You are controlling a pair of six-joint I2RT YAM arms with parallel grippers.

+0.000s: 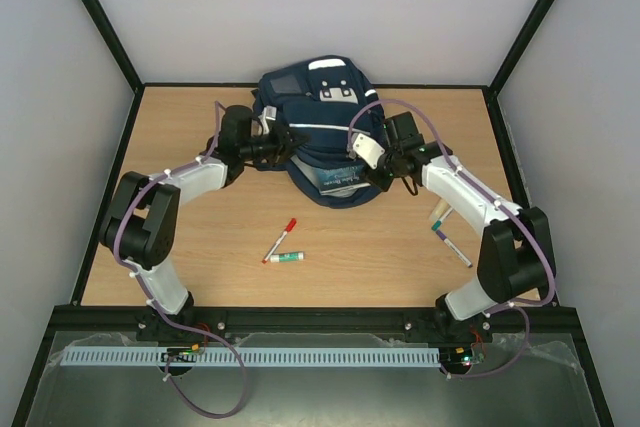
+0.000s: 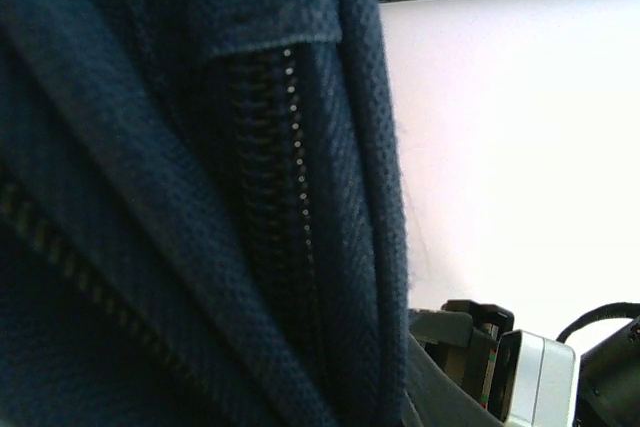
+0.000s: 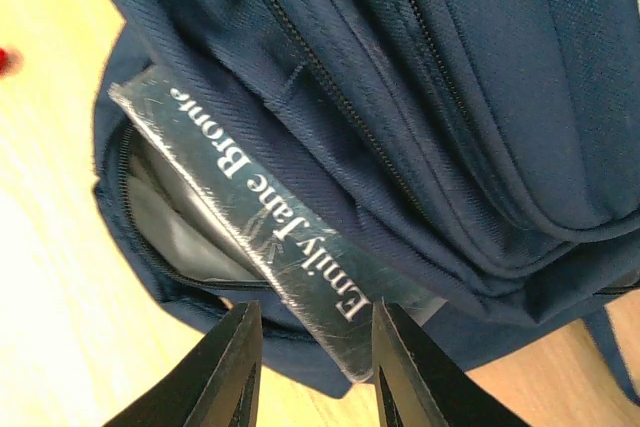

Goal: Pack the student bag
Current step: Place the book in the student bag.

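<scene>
The navy student bag [image 1: 315,127] lies at the back middle of the table with its opening towards me. A book with a dark glossy spine [image 3: 270,207], lettered "Emily Jane Bronte", sticks partway out of the bag's open pocket [image 3: 170,237]; it also shows in the top view [image 1: 338,181]. My right gripper [image 3: 312,372] is open, its two fingers on either side of the spine's near end, not closed on it. My left gripper [image 1: 288,142] is pressed into the bag's left side. Its wrist view is filled with navy fabric and a zipper [image 2: 270,177], and its fingers are hidden.
A red-capped marker [image 1: 281,238] and a green-ended marker [image 1: 287,257] lie on the wooden table [image 1: 200,237] in front of the bag. Two more pens [image 1: 450,243] lie by the right arm. Black frame posts and white walls surround the table.
</scene>
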